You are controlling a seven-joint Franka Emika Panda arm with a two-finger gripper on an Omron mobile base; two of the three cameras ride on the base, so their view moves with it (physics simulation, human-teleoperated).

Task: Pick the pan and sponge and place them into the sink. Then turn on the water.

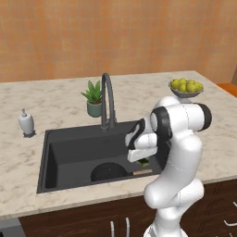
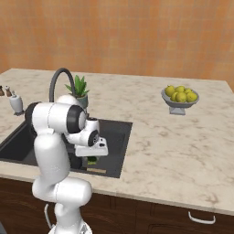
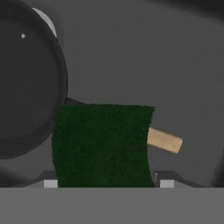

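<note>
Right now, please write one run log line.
pan: in sink | sponge: between jaws, above pan handle | faucet: no water

The sink (image 1: 69, 141) is dark grey, and the pan (image 3: 26, 83) in it is black with a light wooden handle (image 3: 164, 140) at its 4 o'clock. The sponge (image 3: 103, 144) shows a dark, speckled green face. The counter (image 1: 55, 99) is beige marble with brown veining, the wall (image 1: 115, 32) mottled orange, the potted plant (image 1: 94, 98) green, the fruit (image 1: 186, 85) yellow-green in a grey bowl (image 1: 185, 94)
</note>
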